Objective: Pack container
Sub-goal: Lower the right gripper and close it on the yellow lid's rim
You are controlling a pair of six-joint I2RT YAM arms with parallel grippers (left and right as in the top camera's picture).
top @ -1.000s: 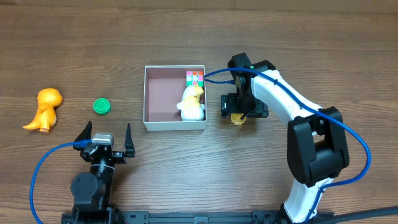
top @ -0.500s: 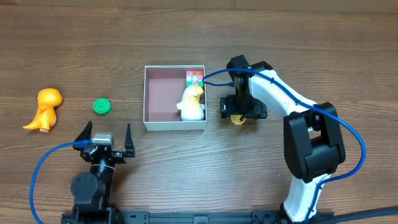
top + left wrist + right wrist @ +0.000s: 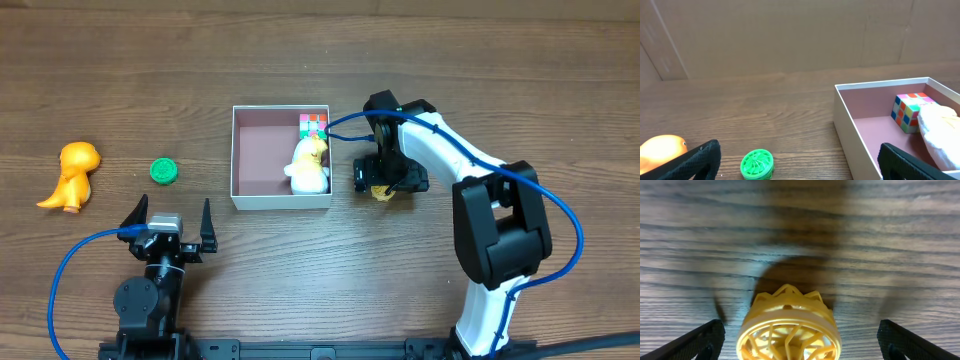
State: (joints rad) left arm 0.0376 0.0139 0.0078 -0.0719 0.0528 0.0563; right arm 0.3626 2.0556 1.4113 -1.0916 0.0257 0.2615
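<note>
The container (image 3: 240, 160), a shallow white box with a pinkish floor, sits mid-table and holds a colour cube (image 3: 313, 124) and a white-and-yellow soft toy (image 3: 309, 165). The left wrist view shows the container (image 3: 860, 140) with the cube (image 3: 908, 110). Just right of the box, my right gripper (image 3: 383, 186) points down, open, over a yellow lattice wheel (image 3: 381, 191). In the right wrist view that wheel (image 3: 788, 327) lies between the wide-apart fingers (image 3: 700, 340), untouched. My left gripper (image 3: 168, 217) rests open near the front edge. A green wheel (image 3: 164, 171) and an orange dinosaur (image 3: 72, 176) lie at the left.
Through the left wrist camera, the green wheel (image 3: 757, 164) lies on bare wood between the fingers' line, and the orange dinosaur (image 3: 660, 152) shows at the lower left. A blue cable (image 3: 70, 270) loops by the left arm's base.
The right arm has shifted slightly over the yellow wheel. The left arm and the toys have not moved.
</note>
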